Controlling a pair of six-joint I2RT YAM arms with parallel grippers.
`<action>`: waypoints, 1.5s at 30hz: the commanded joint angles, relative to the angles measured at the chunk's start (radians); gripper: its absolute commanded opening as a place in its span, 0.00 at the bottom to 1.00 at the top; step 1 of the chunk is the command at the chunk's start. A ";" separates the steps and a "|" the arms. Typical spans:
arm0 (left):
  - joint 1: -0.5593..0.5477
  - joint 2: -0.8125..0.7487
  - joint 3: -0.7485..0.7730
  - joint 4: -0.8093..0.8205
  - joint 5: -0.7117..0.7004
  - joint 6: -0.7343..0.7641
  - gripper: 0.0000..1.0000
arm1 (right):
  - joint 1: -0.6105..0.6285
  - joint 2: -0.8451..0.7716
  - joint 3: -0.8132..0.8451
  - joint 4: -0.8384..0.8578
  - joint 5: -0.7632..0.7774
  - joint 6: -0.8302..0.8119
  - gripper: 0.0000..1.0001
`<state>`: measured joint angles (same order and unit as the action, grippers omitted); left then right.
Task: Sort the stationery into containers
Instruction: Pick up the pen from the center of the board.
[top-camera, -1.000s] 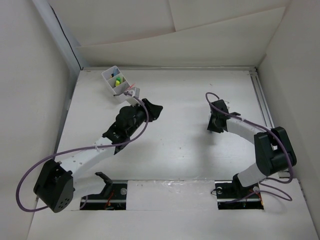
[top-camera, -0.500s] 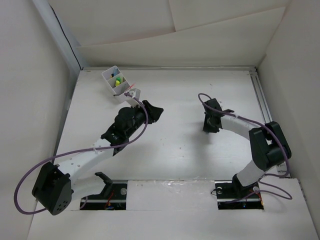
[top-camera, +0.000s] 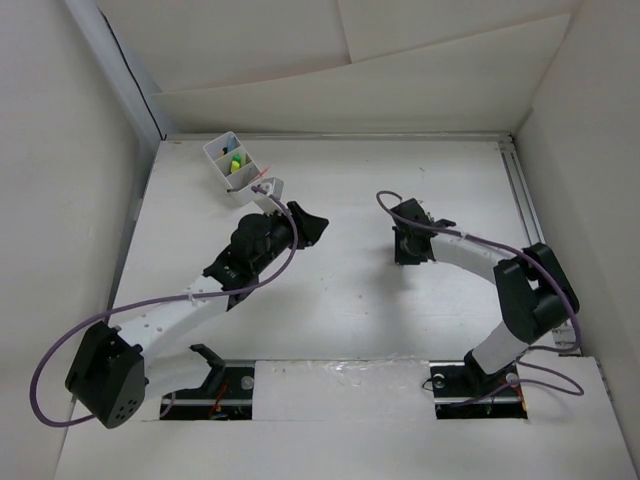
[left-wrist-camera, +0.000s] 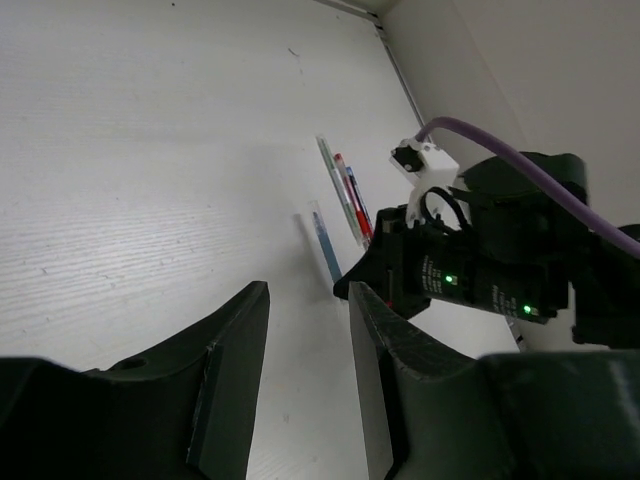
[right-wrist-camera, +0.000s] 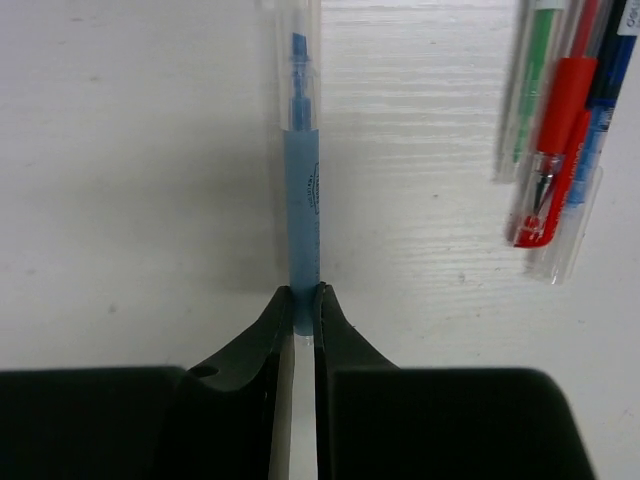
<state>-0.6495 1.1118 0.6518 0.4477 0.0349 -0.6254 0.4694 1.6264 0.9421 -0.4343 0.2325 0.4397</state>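
The white tray (top-camera: 222, 172) sits at the far left corner of the desk (top-camera: 350, 190). Its divided compartments hold small yellow-green items (top-camera: 236, 160), too small to name. Near mid-desk, a blue pen (right-wrist-camera: 303, 200) with a clear cap is pinched at its rear end by the jaws of the right gripper (right-wrist-camera: 305, 298). Green, red and blue pens (right-wrist-camera: 555, 120) lie bunched just beside it. The left gripper (left-wrist-camera: 308, 295) is near the tray, its jaws slightly apart and holding nothing.

Right fingers (right-wrist-camera: 250, 345) pinched nearly together, left fingers (left-wrist-camera: 232, 352) slightly parted.
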 joint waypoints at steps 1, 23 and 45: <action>0.031 0.011 0.019 0.026 0.078 0.000 0.34 | 0.082 -0.118 -0.016 0.098 0.011 -0.045 0.00; 0.044 0.359 0.195 0.026 0.169 -0.051 0.42 | 0.198 -0.141 -0.015 0.491 -0.369 -0.210 0.00; 0.034 0.434 0.242 0.039 0.010 -0.092 0.18 | 0.216 -0.220 -0.089 0.540 -0.394 -0.210 0.00</action>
<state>-0.6167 1.5570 0.8669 0.4526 0.0811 -0.7158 0.6758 1.4395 0.8665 0.0383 -0.1562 0.2394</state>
